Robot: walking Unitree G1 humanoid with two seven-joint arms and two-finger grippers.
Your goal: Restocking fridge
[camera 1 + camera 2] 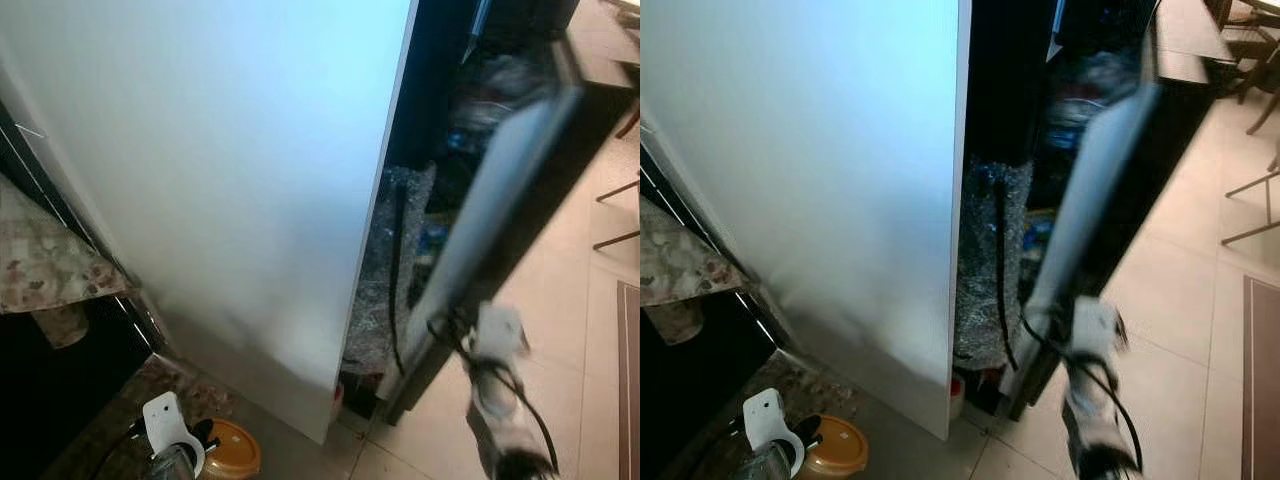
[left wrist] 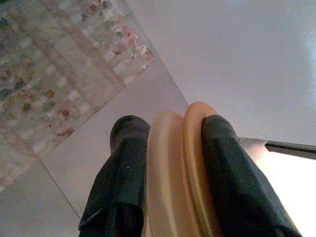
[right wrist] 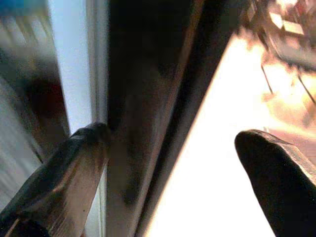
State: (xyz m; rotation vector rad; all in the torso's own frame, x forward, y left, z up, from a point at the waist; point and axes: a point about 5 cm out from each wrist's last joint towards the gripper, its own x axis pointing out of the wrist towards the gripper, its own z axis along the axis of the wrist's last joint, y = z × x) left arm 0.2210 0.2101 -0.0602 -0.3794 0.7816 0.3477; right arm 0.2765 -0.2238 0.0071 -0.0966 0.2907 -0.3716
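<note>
Right wrist view | right end effector spread at fridge door edge | left end effector clamps orange lid (tile floor alongside)

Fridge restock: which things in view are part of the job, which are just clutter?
Job:
- fridge door, ajar
- right gripper, open at the door's edge
- orange-lidded container, held in left gripper

Clutter:
- stone counter
- black cable
- chair legs

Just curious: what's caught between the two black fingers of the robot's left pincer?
A tan round container, gripped edge-on by the left pincer, as the left wrist view shows; the eye views show it beside the white fridge door.
</note>
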